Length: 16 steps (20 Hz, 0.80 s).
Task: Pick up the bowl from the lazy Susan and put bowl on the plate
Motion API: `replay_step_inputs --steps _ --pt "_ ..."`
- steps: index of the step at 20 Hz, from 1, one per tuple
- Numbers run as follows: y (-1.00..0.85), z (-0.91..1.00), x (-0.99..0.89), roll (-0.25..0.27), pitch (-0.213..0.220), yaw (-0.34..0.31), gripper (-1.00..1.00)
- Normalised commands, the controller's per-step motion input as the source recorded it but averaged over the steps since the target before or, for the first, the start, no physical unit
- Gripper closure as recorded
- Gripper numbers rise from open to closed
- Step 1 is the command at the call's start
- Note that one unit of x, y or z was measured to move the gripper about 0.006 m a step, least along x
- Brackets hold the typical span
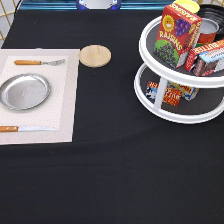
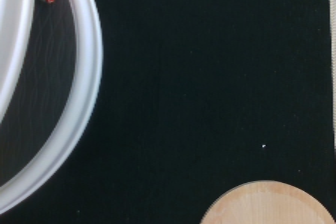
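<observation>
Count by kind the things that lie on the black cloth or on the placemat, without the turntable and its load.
Plate: 1
Fork: 1
Knife: 1
Wooden disc: 1
Placemat: 1
Total: 5
The gripper is not in the exterior view.

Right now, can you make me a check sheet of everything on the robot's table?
Surface: table under a black cloth; pale placemat at the exterior view's left.
Job's things: silver plate on the placemat, nothing on it. Lazy Susan at the exterior view's right. Only a dark edge of the bowl shows, on the upper tier behind the boxes.
Clutter: raisins box, butter box, a carton on the lower tier, wooden disc, fork, knife.
Gripper: not seen in the exterior view.
Cables: a thin black one at the exterior view's top left.
Surroundings: a blue and white thing at the exterior view's top.
</observation>
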Motion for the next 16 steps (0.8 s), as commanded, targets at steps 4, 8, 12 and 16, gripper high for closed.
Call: replay_step_inputs --steps 4,8,12,16 --pt "-0.01 0.05 0.12 0.029 0.011 0.0 -1.0" --pt "0.22 0.28 0.65 0.065 0.109 0.0 -1.0" --pt "0.31 0.34 0.86 0.061 0.155 0.0 -1.0" --pt "0.26 0.33 0.88 0.066 0.126 0.0 -1.0"
